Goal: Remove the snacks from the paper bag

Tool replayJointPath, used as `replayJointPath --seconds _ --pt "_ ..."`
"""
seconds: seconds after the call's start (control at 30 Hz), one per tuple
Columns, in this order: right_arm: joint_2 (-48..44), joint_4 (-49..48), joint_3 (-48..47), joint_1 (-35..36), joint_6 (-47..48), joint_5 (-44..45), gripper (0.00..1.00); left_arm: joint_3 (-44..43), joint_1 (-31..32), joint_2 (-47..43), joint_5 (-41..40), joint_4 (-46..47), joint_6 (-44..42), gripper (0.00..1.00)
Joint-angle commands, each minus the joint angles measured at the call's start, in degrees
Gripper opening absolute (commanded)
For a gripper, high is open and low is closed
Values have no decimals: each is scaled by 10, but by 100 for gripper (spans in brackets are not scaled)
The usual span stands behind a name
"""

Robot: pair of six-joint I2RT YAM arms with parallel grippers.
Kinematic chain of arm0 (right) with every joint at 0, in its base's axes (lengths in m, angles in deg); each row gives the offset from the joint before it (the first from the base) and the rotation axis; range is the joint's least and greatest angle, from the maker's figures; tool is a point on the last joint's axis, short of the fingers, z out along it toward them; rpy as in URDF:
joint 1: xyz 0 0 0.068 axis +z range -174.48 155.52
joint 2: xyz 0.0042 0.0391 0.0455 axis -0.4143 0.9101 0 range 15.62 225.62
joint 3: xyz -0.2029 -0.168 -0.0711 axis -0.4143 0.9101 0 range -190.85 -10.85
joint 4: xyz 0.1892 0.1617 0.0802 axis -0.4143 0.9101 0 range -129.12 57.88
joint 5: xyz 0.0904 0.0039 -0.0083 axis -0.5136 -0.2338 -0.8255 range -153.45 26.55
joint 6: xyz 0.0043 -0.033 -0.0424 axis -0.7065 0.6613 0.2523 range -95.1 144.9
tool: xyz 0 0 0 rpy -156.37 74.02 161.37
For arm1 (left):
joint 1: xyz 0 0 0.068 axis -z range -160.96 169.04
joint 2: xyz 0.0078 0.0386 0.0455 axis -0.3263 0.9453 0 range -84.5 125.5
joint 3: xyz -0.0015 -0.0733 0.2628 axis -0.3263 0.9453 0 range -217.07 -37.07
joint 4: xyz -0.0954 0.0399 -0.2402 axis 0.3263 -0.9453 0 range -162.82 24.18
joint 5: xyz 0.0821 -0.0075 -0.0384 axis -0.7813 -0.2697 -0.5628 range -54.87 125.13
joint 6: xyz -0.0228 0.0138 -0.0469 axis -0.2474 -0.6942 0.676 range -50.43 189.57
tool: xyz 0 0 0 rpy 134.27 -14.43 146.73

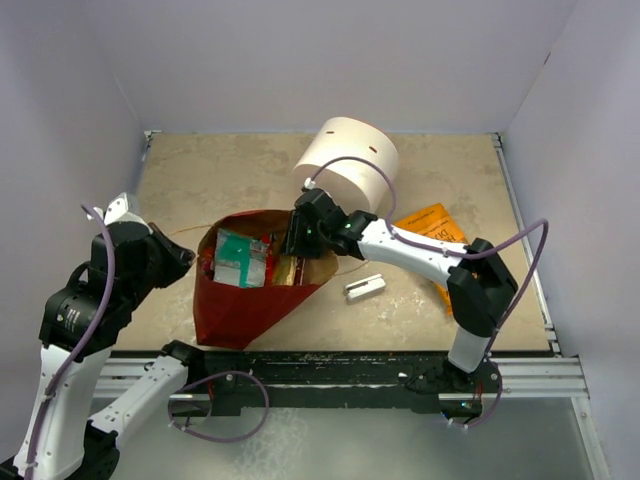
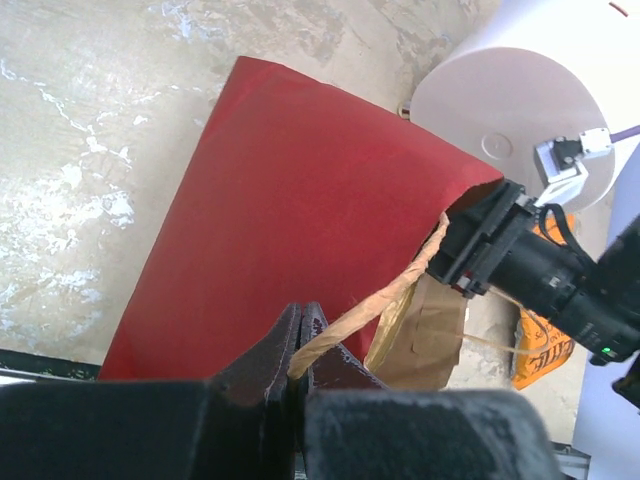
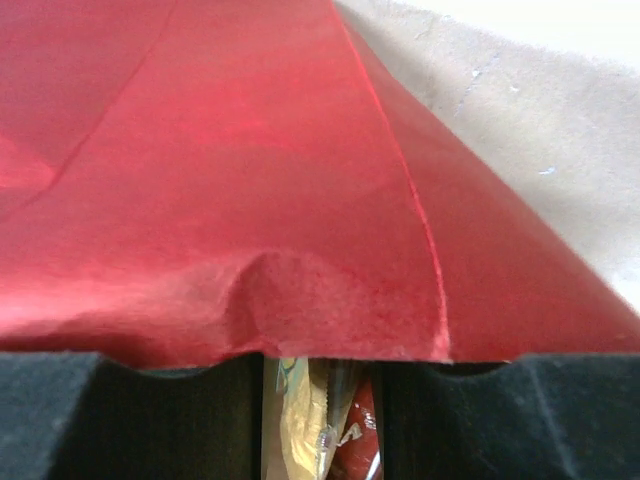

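— Where is the paper bag [image 1: 235,305]?

— It sits on the counter [image 1: 200,180], left of centre. Its mouth is turned up towards the overhead camera, red outside and brown inside.

— And the snacks [image 1: 250,265]?

— Most of them are inside, showing at the mouth. There is a teal packet [image 1: 237,262] on the left, with red and yellow ones beside it. One orange packet [image 1: 430,222] lies out on the counter to the right, partly under the right arm.

— What about the left hand [image 2: 298,350]?

— It is closed on the bag's twine handle [image 2: 365,310], which is pinched between the fingertips at the bag's left rim.

— And the right hand [image 1: 298,238]?

— It is at the right rim, pointing into the mouth. In its wrist view the fingers stand apart, with a yellow packet [image 3: 300,420] and a red packet [image 3: 362,445] in the gap. The bag's red wall is just above them. I cannot tell whether the fingers are pressing on those packets.

— Anything else on the counter?

— A white cylinder [image 1: 345,160] stands just behind the bag. A small grey bracket [image 1: 365,288] lies to the bag's right, apart from it.
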State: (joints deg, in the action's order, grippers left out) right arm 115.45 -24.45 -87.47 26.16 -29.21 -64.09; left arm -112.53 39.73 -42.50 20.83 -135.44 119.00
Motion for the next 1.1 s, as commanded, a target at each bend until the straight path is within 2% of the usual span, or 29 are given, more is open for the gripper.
replayJointPath --seconds 0.0,0.03,0.2,0.27,0.6,1.07 --pt "18 -3 -60 24 -19 22 38 6 0 -20 14 -14 16 0" --pt "19 5 -73 28 -14 30 37 6 -1 -22 14 -14 17 0" --pt "8 30 -129 36 9 56 5 5 -1 -30 10 2 16 0" --pt "-1 47 -147 36 14 73 0 4 -1 -28 11 16 14 0" --pt "-38 77 -218 36 53 78 0 17 0 -11 26 55 24 0" --pt "-65 122 -291 36 72 27 0 21 0 28 20 67 31 0"
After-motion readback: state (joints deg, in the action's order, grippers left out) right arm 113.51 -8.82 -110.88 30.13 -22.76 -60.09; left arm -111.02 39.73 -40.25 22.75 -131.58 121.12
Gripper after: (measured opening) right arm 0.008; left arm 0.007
